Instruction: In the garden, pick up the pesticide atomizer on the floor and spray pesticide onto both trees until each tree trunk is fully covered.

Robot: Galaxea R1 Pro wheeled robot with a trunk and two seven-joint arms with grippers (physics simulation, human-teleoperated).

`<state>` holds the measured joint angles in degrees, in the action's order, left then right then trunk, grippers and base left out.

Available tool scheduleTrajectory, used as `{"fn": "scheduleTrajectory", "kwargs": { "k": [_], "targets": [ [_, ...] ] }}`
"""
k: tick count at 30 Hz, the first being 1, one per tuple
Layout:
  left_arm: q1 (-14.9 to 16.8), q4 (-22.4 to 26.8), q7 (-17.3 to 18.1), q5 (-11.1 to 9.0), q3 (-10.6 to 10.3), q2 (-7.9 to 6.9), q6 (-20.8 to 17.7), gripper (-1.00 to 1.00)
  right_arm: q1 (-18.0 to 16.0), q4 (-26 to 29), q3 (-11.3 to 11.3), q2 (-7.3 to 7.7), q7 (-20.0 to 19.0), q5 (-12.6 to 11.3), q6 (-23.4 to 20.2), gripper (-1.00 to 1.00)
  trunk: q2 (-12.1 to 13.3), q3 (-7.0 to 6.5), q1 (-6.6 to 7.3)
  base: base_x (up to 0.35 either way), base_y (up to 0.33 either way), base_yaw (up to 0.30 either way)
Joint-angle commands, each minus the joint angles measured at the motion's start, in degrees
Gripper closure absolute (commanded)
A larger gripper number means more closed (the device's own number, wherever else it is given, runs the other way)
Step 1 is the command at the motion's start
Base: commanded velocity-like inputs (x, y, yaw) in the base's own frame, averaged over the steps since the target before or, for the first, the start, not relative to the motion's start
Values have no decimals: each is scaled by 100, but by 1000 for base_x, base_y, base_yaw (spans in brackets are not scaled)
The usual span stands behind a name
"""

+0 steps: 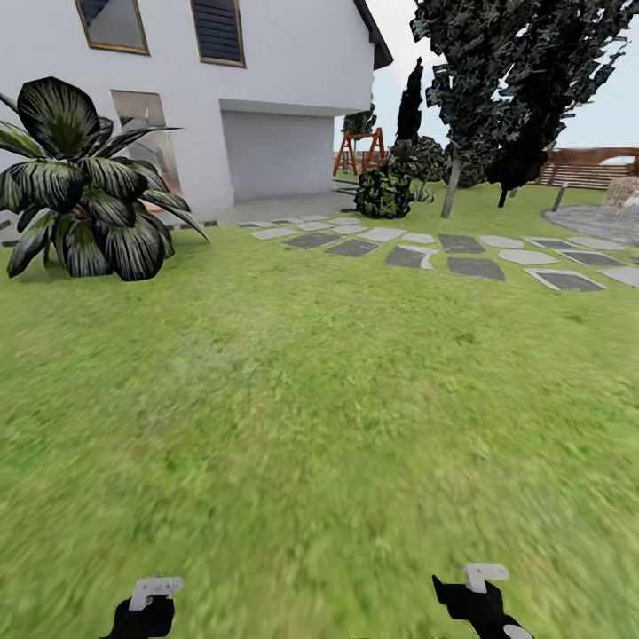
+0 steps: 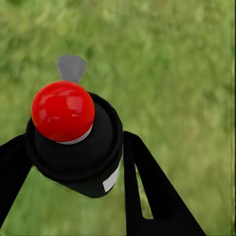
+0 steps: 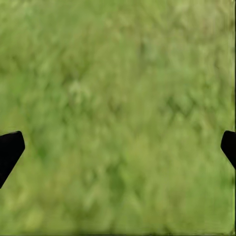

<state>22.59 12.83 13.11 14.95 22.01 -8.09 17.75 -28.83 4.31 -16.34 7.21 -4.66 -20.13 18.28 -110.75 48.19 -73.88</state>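
Head view, lawn: grass [image 1: 319, 426] runs from the near edge to a white house [image 1: 266, 89].
Head view, plants: broad-leaf plant [image 1: 84, 200] at left by the house; stepping stones [image 1: 444, 248] cross the far grass; a tree [image 1: 497, 80] with a pale trunk [image 1: 452, 188] stands beyond them at right, before the fence [image 1: 590, 167].
Head view, tools: left tool [image 1: 146, 608] and right tool [image 1: 479, 599] sit low at the near edge, over grass.
Left wrist view: left tool [image 2: 73, 162] is closed around the black atomizer [image 2: 78, 147]; its red cap [image 2: 63, 110] and grey nozzle [image 2: 72, 68] face the camera, grass behind.
Right wrist view: right tool [image 3: 118, 147] is spread wide, one fingertip [image 3: 10, 150] at each picture edge, nothing between them but grass.
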Motion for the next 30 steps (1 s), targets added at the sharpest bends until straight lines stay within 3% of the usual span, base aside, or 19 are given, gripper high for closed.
{"fn": "scheduleTrajectory", "kwargs": {
  "k": [1,6,10,12,16,30],
  "targets": [
    [0,1,-1,-1,-2,0,0,100,0,0,0,0,0,0,0,-100,0,0,0,0,-273,-300],
    [0,1,-1,-1,-3,6,0,100,45,2,-1,-29,0,-5,114,-100,0,0,0,0,-273,-300],
    [0,1,-1,-1,-3,17,0,100,416,4,-1,-133,0,-1,1597,-100,0,0,0,0,-273,-300],
    [0,1,-1,-1,-2,13,0,100,531,1,-5,-253,-5,31,1871,-100,0,0,0,0,-273,-287],
    [0,1,-1,-1,2,9,0,100,577,0,-17,-317,-9,52,1962,-100,0,0,0,0,-273,-76],
    [0,4,-1,-1,2,9,0,100,748,-272,-18,-326,-10,53,1951,-100,0,0,0,-23,-274,-2]
  ]
}}
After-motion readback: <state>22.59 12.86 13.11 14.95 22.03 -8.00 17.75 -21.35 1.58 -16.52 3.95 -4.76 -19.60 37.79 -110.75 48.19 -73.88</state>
